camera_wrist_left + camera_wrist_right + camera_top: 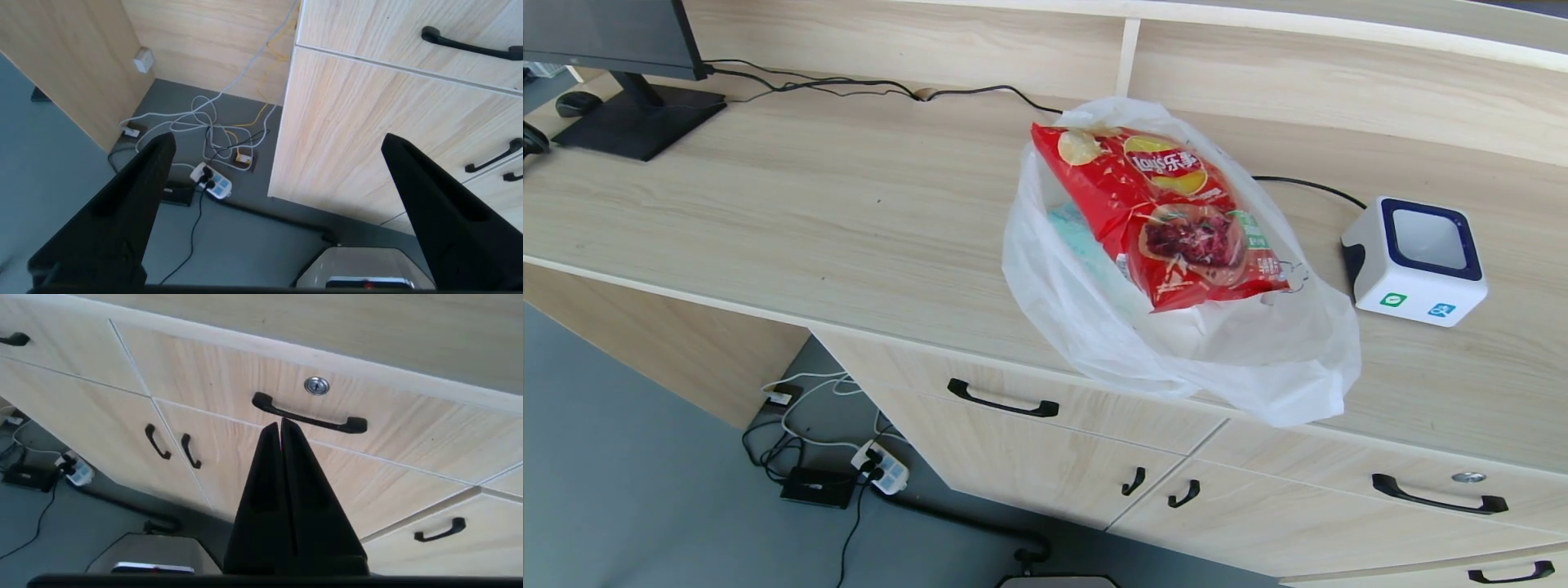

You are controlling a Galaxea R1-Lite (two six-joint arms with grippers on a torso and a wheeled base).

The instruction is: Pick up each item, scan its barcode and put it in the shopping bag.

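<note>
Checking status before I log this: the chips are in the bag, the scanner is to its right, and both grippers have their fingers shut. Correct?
Not both. The left gripper has its fingers open, wide apart in the left wrist view; the right gripper has them shut. The chips are in the bag, with the scanner to its right.

Red chip bag (lying face up) in shopping bag

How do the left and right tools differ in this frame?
The black left tool is open, jaws spread wide; the black right tool is shut, jaws pressed together. The left tool hangs over tangled white floor cables; the right tool faces a light wooden drawer with a lock. Both hold nothing.
</note>
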